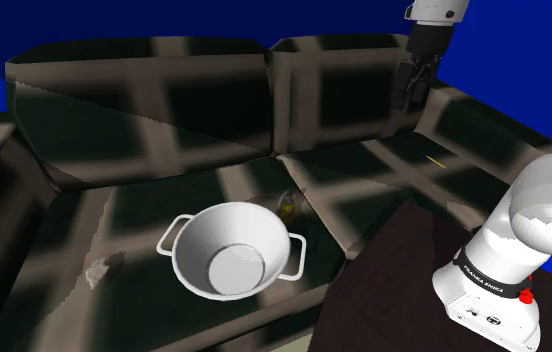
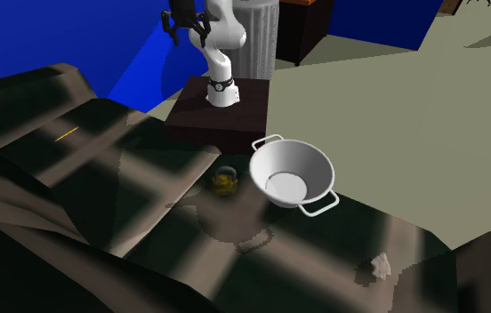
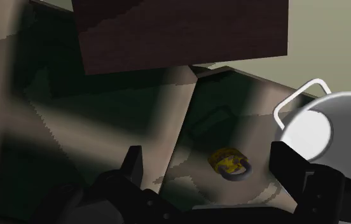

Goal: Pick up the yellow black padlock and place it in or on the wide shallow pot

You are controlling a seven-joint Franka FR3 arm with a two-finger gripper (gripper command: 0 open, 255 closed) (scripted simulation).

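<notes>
The yellow and black padlock [image 1: 287, 203] lies on the dark checked sofa seat [image 1: 154, 205], close beside the wide white pot [image 1: 232, 250] with two loop handles. The second exterior view shows the padlock [image 2: 224, 180] just off the pot's [image 2: 293, 173] rim. My black gripper [image 1: 414, 85] hangs high over the sofa, well above and away from both. In the wrist view its fingers [image 3: 133, 167] stand apart around the gripper's middle [image 3: 209, 168], touching nothing. The padlock [image 3: 229, 162] lies far below, with the pot [image 3: 320, 127] next to it.
The dark stand [image 2: 221, 111] with the white arm base [image 1: 509, 260] butts against the sofa's front. A small white crumpled thing [image 1: 99, 270] lies on the seat beyond the pot. A thin yellow stick [image 1: 434, 158] rests on the far cushion. A grey fluted column [image 2: 257, 40] stands behind the stand.
</notes>
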